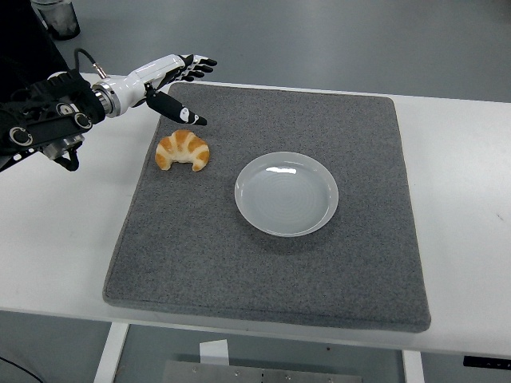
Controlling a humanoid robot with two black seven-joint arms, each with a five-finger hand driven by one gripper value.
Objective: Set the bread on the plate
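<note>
While bread (183,151) lies on mat (263,255), plate (286,194) holds nothing.

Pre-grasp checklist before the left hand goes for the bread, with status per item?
1. Left hand open, holding nothing: ok.
2. Left hand over the croissant: not ok, it sits behind it near the mat's far-left corner.
3. Croissant unobstructed on the grey mat: ok.
4. Plate empty: ok.
5. Path from croissant to plate free of other objects: ok.
6. Right arm out of the way: ok, not in view.
</note>
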